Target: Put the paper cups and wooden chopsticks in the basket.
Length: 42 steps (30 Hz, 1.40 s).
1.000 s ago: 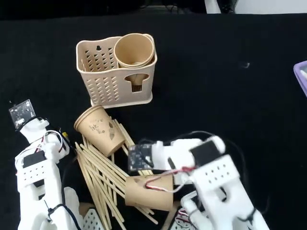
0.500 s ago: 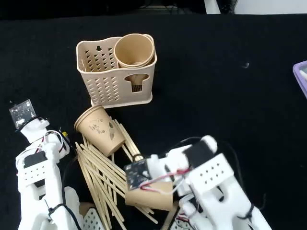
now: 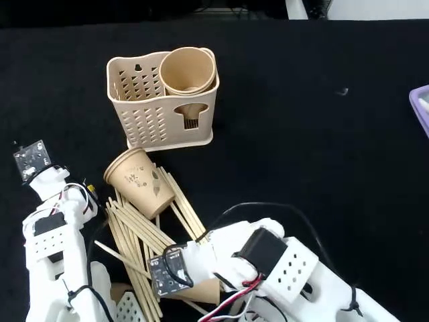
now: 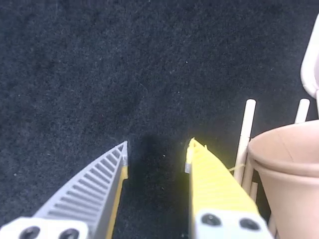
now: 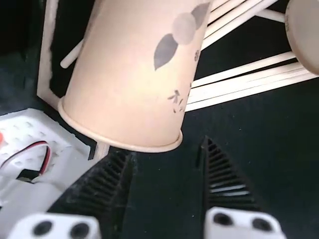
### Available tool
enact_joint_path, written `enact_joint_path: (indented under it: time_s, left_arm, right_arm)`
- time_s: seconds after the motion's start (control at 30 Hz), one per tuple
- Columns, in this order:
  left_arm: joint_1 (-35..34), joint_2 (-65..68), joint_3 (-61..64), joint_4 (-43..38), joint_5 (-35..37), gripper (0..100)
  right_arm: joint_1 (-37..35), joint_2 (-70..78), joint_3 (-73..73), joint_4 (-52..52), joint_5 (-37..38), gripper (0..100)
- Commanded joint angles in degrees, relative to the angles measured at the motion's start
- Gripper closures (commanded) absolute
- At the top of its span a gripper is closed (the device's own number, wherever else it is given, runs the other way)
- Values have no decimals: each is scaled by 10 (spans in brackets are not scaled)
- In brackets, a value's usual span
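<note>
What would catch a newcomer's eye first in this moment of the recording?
The heap of wooden chopsticks spilled on the near part of the black table, with a paper cup lying on its side on top. Beyond it stands the beige basket, with stacked cups in one of its compartments. The right gripper sits open just before the rim of a second fallen cup.

I record the right gripper (image 5: 166, 148), fingers apart, at the rim of a paper cup (image 5: 134, 74) lying on wooden chopsticks (image 5: 249, 79).
</note>
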Motion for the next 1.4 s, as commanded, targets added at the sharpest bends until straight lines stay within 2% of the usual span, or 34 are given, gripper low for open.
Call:
enact_joint_path:
  time_s: [0.0, 0.03, 0.3, 0.47, 0.57, 0.67, 0.73, 0.87, 0.97, 1.17, 1.37]
  left_arm:
    - [-5, -12, -6, -9, 3, 805]
    - [-5, -12, -6, -9, 3, 805]
    - [-5, -12, -6, -9, 3, 805]
    - [-5, -12, -4, -9, 3, 805]
    - [-5, -12, -4, -9, 3, 805]
    - [-5, -12, -4, -9, 3, 805]
    - [-5, -12, -5, -9, 3, 805]
    - [-5, -12, -5, -9, 3, 805]
    - [-5, -12, -5, -9, 3, 805]
    - [-5, -12, -5, -9, 3, 805]
    - [-5, -12, -6, -9, 3, 805]
  right_arm:
    - [-7, -13, -67, 10, -8, 952]
    - [-7, -13, -83, 15, -8, 993]
    - [-5, -13, -214, 84, -43, 988]
    - [17, -7, -177, 86, -59, 985]
    - [102, -7, -131, 85, -42, 890]
    - [199, -7, -102, 84, 28, 740]
    - [222, -7, -75, 84, 64, 710]
    - [214, -7, -65, 84, 79, 751]
    - [169, 0, -61, 84, 100, 772]
    - [64, 86, -77, 80, 51, 772]
    - [-21, 117, -88, 84, 41, 773]
